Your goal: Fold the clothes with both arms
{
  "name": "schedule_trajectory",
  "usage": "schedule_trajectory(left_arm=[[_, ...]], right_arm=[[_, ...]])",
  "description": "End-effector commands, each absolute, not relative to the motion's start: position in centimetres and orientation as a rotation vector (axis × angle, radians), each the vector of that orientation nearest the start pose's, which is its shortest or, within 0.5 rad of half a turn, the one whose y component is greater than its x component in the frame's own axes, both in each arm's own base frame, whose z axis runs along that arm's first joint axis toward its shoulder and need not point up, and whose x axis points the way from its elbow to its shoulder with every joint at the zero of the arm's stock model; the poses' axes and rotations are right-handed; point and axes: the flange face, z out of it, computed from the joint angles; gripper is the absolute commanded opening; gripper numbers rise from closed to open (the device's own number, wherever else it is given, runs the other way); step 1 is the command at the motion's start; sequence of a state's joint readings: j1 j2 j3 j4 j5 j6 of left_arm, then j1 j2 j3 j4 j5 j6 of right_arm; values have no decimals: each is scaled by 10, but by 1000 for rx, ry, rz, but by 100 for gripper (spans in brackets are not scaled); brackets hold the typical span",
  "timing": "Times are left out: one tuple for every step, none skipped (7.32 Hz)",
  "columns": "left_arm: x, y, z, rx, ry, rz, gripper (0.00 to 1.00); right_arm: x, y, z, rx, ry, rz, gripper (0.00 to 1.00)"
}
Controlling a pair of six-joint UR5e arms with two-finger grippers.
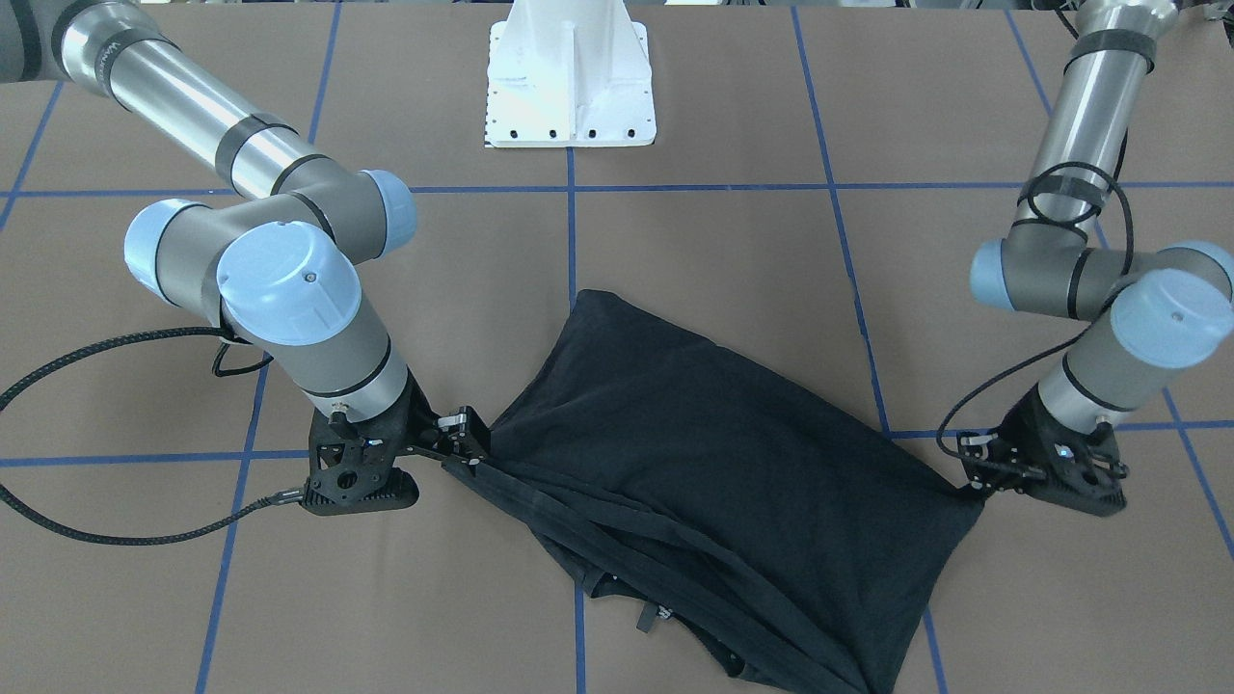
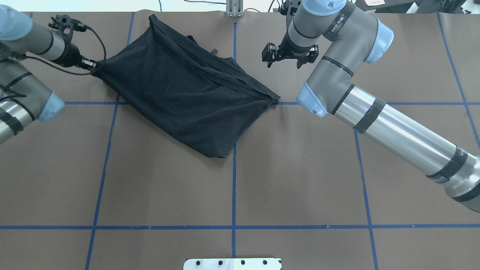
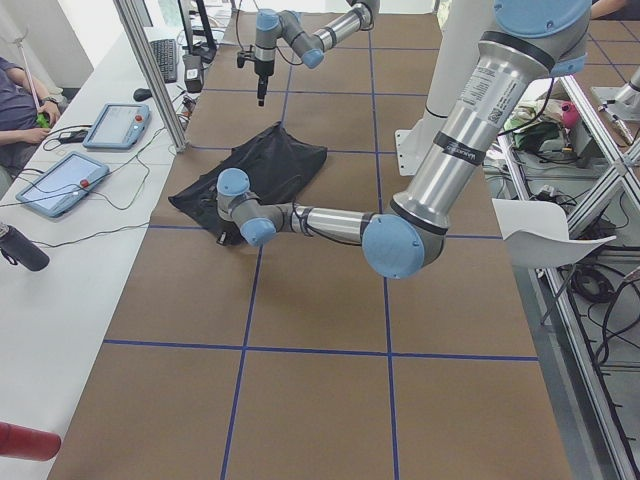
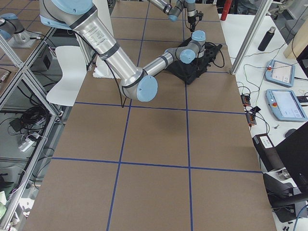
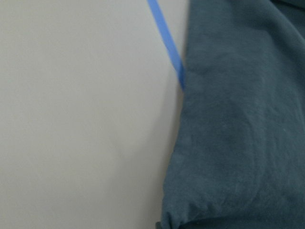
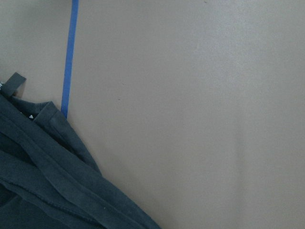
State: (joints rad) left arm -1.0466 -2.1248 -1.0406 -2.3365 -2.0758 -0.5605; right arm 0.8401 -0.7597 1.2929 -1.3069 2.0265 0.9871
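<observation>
Nearest the robot you see the white metal pedestal base (image 2: pixel 232 263). Beyond it is a stretch of the brown paper-covered table (image 2: pixel 300 168), marked off in squares by blue tape lines.

Further out lies the black short-sleeved T-shirt (image 2: pixel 180 90). It is spread in a skewed, roughly four-cornered shape with its plain black side up. Long hem folds run along its far edge. It straddles the centre tape line and the far cross line.

At the shirt's corner on the robot's left, the silver-grey tubular left arm (image 2: pixel 22 90) reaches in low. Its left gripper (image 2: pixel 91 64), a black two-finger pincer, is pinched closed on that corner, and the cloth is drawn to a point there. The left wrist view is half filled with fabric right beside the tape.

At the opposite corner the silver-grey right arm (image 2: pixel 393 127) bends over the table. Its black right gripper (image 1: pixel 466 436) sits just beside the shirt's pointed tip. Its fingers stand wide open, and they do not grip the cloth. The right wrist view shows only folded hems and table.
</observation>
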Motion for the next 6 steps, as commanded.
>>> schedule_trajectory(left_arm=[[315,-770,467,425,662,148,0],[315,-783,462,432,644,175,0],[298,-788,458,482,650,192,71],[283,-792,454,537,653,234,100],[268,-792,452,554,659,243,100],[258,-773,467,535,711,261,100]], right_arm=[[-455,-640,246,185,-874,57,99],[-455,-640,246,184,-874,57,99],[-457,-639,246,183,-872,55,99],[-471,-633,249,182,-862,43,99],[-483,-633,236,228,-837,50,99],[-510,-641,217,229,-836,38,99]])
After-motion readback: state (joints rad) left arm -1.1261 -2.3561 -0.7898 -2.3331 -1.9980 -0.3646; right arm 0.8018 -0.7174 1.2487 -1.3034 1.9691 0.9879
